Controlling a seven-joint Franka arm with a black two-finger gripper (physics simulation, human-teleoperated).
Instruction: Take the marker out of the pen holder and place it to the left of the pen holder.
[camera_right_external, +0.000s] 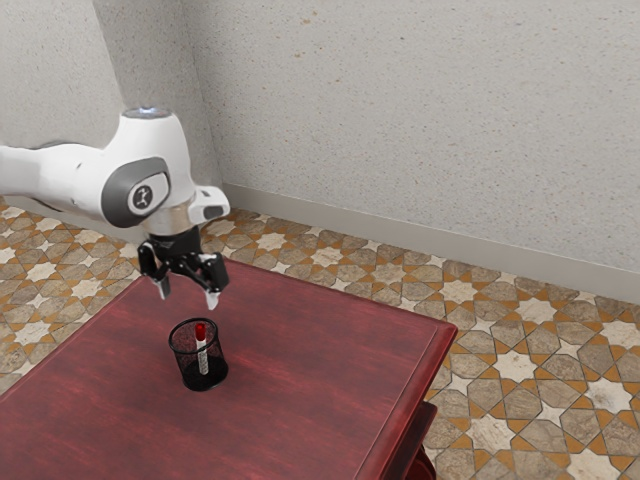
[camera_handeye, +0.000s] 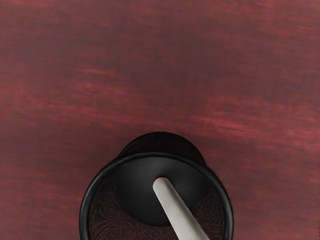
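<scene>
Inside the pen holder (camera_right_external: 204, 384), the marker (camera_right_external: 203, 352) leans slightly, red end up, below the spread end effector (camera_right_external: 188, 294).

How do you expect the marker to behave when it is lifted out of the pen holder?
The marker looks straight and slim, so probably stiff and light. Its barrel seems rounded, so it may roll once laid flat. With ample room in the pen holder, a nudge might tip it.
</scene>
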